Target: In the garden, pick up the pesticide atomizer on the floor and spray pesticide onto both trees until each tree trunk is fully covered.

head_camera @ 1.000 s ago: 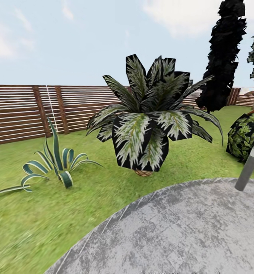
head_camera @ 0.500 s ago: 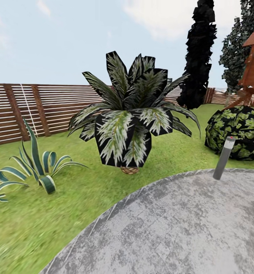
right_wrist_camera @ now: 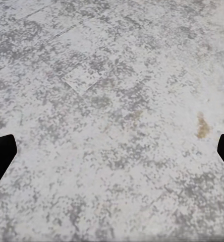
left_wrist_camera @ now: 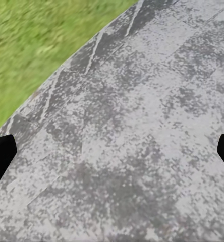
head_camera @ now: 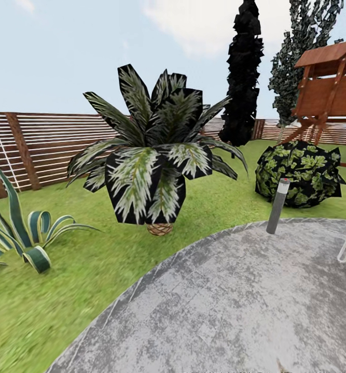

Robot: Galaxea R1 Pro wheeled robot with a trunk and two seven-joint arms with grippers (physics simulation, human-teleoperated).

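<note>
Since the earlier frame our head camera has turned right — plants slid left. Both grippers, left (left_wrist_camera: 112, 148) and right (right_wrist_camera: 112, 151), hang spread wide over grey paving (head_camera: 235, 300), empty. At 12 o'clock stands a short palm (head_camera: 152, 160); at 2 o'clock a bollard lamp (head_camera: 277, 205), farther a bush (head_camera: 300, 173) and the fence (head_camera: 43, 145).

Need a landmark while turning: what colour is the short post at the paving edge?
Grey, with a small red-marked cap; the short post shows best in the head view.
</note>
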